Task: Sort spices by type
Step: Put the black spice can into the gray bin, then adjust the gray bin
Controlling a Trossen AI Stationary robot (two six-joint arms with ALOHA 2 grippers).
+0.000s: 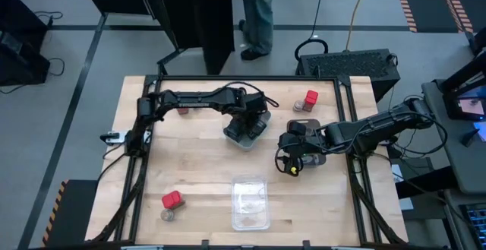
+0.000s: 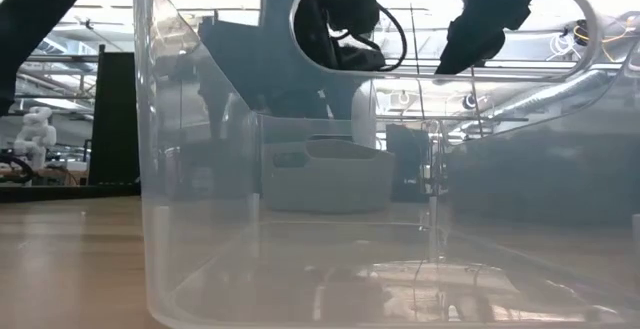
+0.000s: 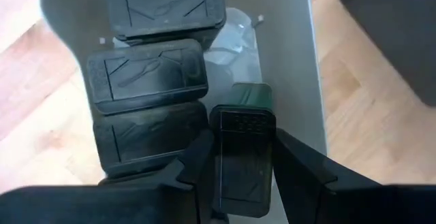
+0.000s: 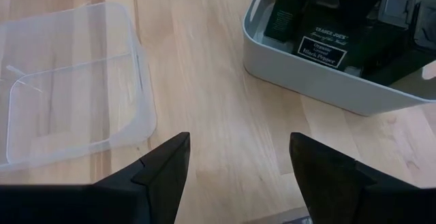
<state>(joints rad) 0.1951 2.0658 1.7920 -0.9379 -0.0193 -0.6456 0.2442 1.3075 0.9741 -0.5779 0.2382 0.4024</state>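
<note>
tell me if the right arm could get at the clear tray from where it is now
Probably yes. The right gripper hangs open over bare wood, with the clear tray just ahead and nothing lying between them. The left gripper is busy at the grey tray, off that path.

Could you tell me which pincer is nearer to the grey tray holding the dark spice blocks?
Left. The left pincer is over the grey tray, gripping a dark spice block; the right pincer hangs open beside it.
</note>
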